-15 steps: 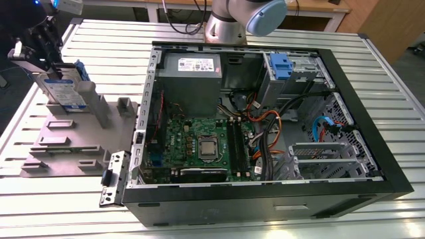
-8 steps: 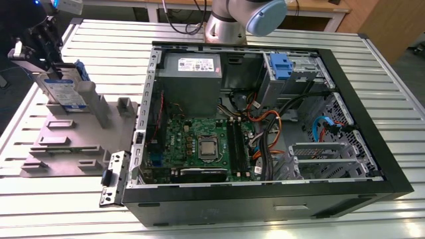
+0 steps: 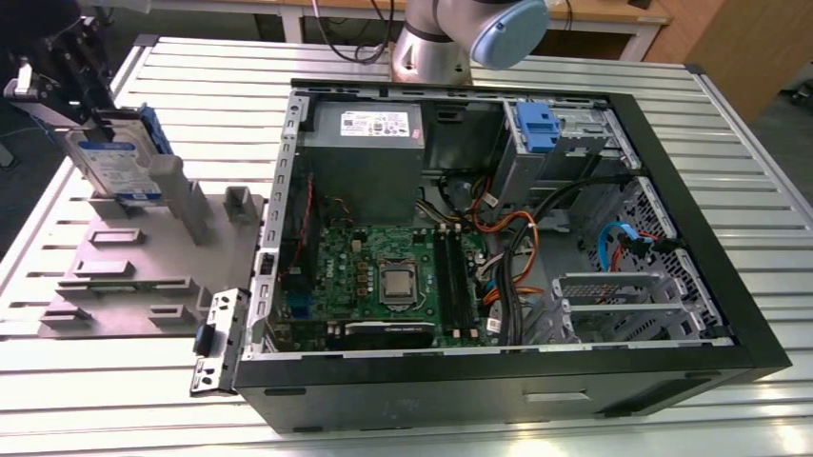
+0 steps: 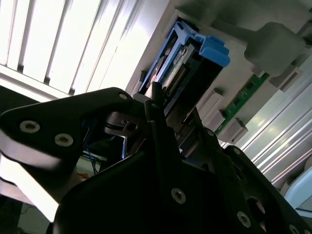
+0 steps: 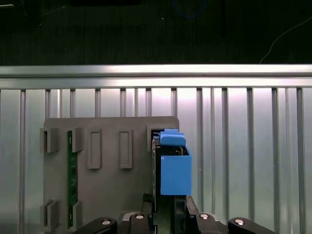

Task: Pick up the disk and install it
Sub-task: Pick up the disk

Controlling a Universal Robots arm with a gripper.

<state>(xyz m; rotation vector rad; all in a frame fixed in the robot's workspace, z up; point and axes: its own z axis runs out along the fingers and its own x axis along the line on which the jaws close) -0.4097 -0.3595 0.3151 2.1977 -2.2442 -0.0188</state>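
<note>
The disk [image 3: 117,160] stands on edge in a slot of the grey holder plate [image 3: 140,271], on the table at the exterior view's left, outside the computer case. It is silver-grey with a white-and-blue label and blue side rails. In both wrist views I look along its upper edge, with the blue rail [image 5: 174,168] and the blue end tab [image 4: 213,50] facing me. My gripper [image 3: 91,100] hangs right over the disk's top end, its black body [image 5: 166,208] straddling the disk's edge. The disk still sits in the holder's slot.
The open computer case [image 3: 711,219] lies on its side in the middle of the slatted metal table. Inside are the grey power-supply box [image 3: 362,133], a bare blue bracket [image 3: 534,129] in the drive bay, the motherboard [image 3: 381,276] and loose cables. A green memory stick [image 5: 71,175] stands in the holder.
</note>
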